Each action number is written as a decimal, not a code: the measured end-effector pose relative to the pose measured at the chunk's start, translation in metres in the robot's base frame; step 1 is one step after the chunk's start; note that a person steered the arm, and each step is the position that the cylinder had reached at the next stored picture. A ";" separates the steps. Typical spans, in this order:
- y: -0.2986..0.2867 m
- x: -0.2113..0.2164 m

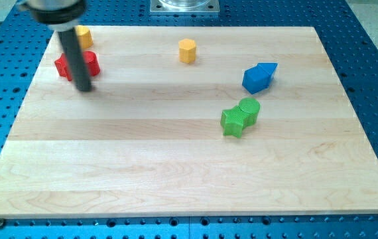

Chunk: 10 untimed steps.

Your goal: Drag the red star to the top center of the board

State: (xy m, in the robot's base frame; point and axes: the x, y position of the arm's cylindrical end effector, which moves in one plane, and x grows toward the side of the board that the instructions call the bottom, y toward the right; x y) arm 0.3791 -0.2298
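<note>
The red star (62,66) lies near the board's upper left, touching a second red block (91,63) on its right. My rod crosses in front of the two red blocks and hides their middle. My tip (84,87) rests on the wooden board (176,153) just below the red pair, close to their lower edge. I cannot tell whether the tip touches them.
A yellow block (83,34) sits above the red pair near the top left corner. A yellow hexagonal block (187,50) lies at top centre. A blue pair (258,76) and a green pair (239,117) lie right of centre.
</note>
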 end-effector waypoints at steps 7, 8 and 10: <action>0.045 -0.062; 0.029 -0.003; 0.102 -0.012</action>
State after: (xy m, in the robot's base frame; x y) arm 0.3671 -0.1279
